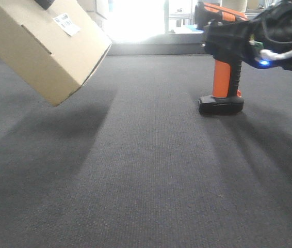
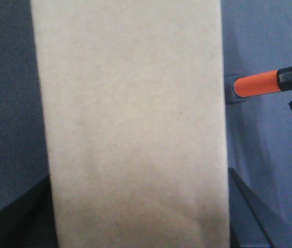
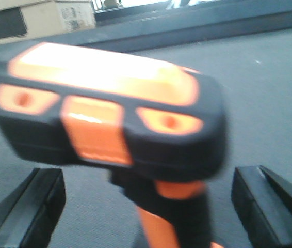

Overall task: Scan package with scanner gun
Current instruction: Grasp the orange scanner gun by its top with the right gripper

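The package (image 1: 37, 46), a plain tan box with a white barcode sticker (image 1: 66, 23) on its upper face, hangs tilted above the carpet at the upper left. It fills the left wrist view (image 2: 130, 119), and my left gripper (image 2: 141, 206) is shut on it, dark fingers (image 2: 239, 206) against its sides. The scanner gun (image 1: 222, 77) stands upright on its black foot at the right; its orange handle (image 2: 257, 85) shows beyond the box. My right gripper (image 3: 146, 206) is open around the scanner gun (image 3: 110, 113), its fingers (image 3: 32, 206) apart from the handle on both sides.
Dark grey carpet (image 1: 146, 181) covers the floor. A cardboard box with a dark panel (image 3: 32, 20) sits at the back. A bright opening (image 1: 135, 20) and a low ledge line the far edge. Cables (image 1: 285, 49) trail from the right arm.
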Controlling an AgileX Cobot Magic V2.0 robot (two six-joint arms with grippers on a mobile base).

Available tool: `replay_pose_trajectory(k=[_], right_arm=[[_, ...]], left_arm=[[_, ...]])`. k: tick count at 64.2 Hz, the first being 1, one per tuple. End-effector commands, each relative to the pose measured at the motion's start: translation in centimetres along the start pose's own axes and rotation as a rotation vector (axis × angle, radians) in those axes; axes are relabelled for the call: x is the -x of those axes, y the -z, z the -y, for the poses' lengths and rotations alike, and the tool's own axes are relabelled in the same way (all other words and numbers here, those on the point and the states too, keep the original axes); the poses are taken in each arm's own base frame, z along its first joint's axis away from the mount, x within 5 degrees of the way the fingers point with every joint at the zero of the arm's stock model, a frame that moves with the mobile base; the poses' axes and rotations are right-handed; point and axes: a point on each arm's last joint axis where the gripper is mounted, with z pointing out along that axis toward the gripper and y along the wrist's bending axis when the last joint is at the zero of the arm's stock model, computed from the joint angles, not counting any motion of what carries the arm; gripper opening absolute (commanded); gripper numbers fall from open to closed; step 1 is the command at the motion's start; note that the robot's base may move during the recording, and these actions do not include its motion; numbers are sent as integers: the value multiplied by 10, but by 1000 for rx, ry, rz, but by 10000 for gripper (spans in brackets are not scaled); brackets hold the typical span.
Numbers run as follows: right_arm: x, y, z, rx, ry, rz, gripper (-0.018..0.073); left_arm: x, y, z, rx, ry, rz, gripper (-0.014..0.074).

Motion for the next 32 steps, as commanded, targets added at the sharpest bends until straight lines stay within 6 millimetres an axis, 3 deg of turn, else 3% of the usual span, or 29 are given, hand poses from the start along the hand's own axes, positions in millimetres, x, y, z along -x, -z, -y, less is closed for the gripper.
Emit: replay_pose_trajectory(k=[1,32], right_arm=[[2,-4,-7,12,2,31,559],[-6,-16,-3,-49,-28,57,559]], left_arm=[[1,2,4,-10,-3,14,-111],[1,2,3,-1,-6,12,-111]])
